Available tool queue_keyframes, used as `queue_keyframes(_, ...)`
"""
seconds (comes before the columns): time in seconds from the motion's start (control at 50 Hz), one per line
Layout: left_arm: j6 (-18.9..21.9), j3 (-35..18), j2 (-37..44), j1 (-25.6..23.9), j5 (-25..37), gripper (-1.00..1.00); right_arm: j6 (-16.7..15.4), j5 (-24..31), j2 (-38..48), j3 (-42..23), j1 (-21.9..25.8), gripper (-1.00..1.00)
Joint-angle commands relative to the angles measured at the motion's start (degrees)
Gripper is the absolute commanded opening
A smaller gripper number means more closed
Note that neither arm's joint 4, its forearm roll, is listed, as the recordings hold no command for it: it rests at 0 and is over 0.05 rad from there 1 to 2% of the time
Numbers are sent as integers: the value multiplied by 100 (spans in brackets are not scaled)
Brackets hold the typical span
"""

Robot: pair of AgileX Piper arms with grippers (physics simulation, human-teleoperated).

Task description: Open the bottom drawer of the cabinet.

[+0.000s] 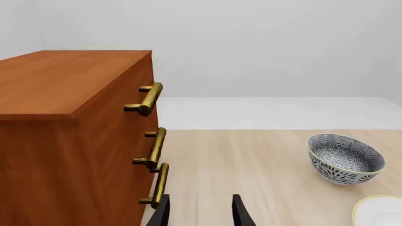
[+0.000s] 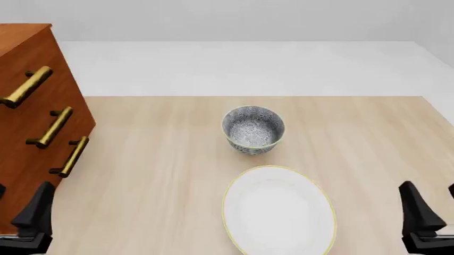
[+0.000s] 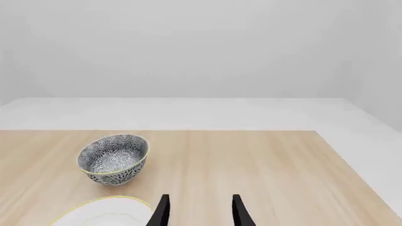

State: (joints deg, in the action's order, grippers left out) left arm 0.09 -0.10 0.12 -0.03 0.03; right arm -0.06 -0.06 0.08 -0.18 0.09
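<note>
The cabinet [image 2: 28, 69] stands at the table's left edge, with three brass bar handles on its reddish-brown front. The bottom drawer [image 2: 39, 178] sits flush with the front, and its handle [image 2: 73, 156] is the lowest one. My left gripper [image 2: 16, 204] is open and empty, low in front of the cabinet and just short of that handle. In the left wrist view the bottom drawer's handle [image 1: 160, 185] lies right beside one of the left gripper's [image 1: 201, 214] fingers. My right gripper [image 2: 433, 204] is open and empty at the table's near right; its fingers [image 3: 162, 212] are parted.
A blue patterned bowl [image 2: 253, 129] stands mid-table. In front of it lies a white plate [image 2: 278, 211] with a yellow rim. The bowl [image 3: 114, 157] and the plate [image 3: 103, 214] also show in the right wrist view. The table's far edge [image 2: 255, 96] runs behind the bowl.
</note>
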Motion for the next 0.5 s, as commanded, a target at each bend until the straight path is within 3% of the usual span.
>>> queue_keyframes(0.02, 29, -24, 75, 12, -44, 100, -5, -11, 4, -14, 1, 100)
queue_keyframes(0.18, 135, -81, -6, -92, 61, 100, -1, 5, 5, -13, 1, 100)
queue_keyframes(0.3, 322, -286, 720, -319, -552, 100, 0, 5, 6, -12, 4, 100)
queue_keyframes(0.38, 496, -678, 1629, -615, -1117, 100, 0, 3, 9, -11, 5, 100)
queue_keyframes(0.5, 1101, -1186, 1845, -864, -771, 100, 0, -3, 14, -10, 7, 100)
